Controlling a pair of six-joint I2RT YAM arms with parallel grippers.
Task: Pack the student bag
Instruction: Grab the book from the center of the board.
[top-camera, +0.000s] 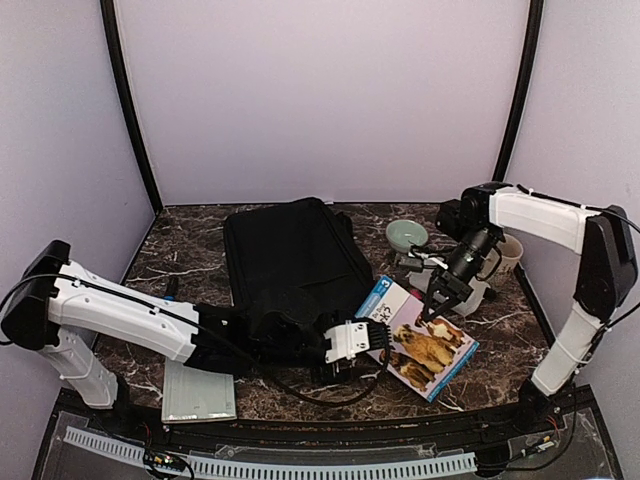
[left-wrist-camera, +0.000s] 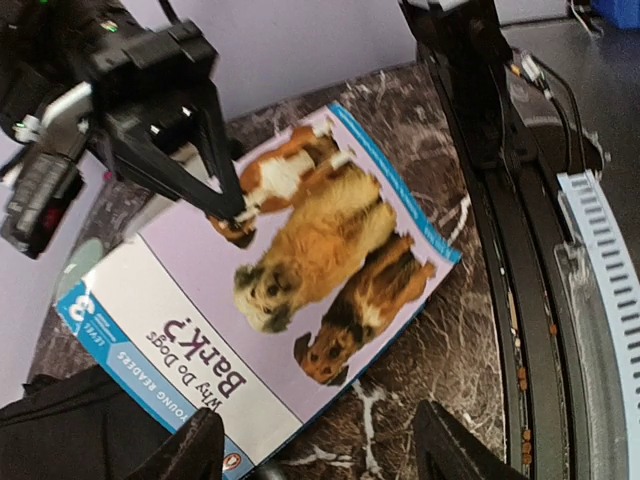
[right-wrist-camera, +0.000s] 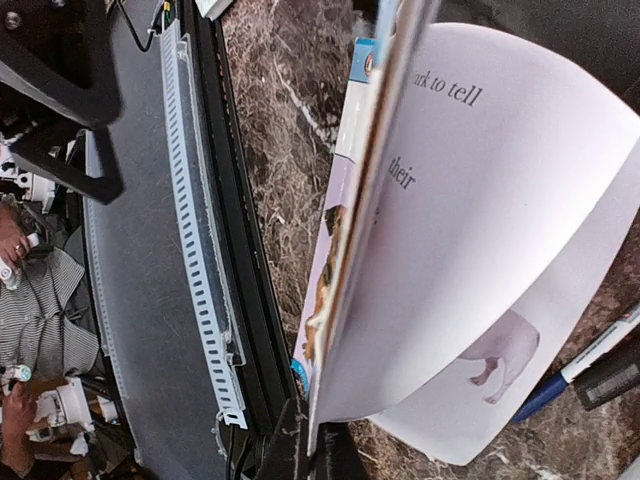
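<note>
Nearest the overhead camera ran a white slotted rail (top-camera: 270, 465) along the 6 o'clock edge of the marble table (top-camera: 190, 245). Just beyond it, at about 7 o'clock, a flat grey pad (top-camera: 200, 392) lay on the table top close under the left arm. That arm reached across toward 3 o'clock, passing over the near end of the student bag (top-camera: 290, 260). The bag, black and lying flat, filled the middle of the table, its long side running from 12 to 6 o'clock. Its dark fabric also filled the 7 o'clock corner of the left wrist view.

The left gripper (top-camera: 380, 335) was released. Its two fingers (left-wrist-camera: 190, 450) stood well apart with the near edge of a book (top-camera: 425, 345) between them, and I could not tell whether either touched it. The book lay just beside the bag at its 4 o'clock, cover up, showing three dogs and the title "Why Do Dogs Bark?".

At the book's 12 o'clock edge the right gripper (top-camera: 433, 312) pointed down, clenched on the edge of the cover. Its wrist view showed that cover raised off a curved white inner page.

A green bowl (top-camera: 406, 235) sat at 12 o'clock from the book, and a mug (top-camera: 508, 255) at 2 o'clock, near the right arm. A blue-and-white pen (right-wrist-camera: 590, 355) lay beside the page at 4 o'clock in the right wrist view.
</note>
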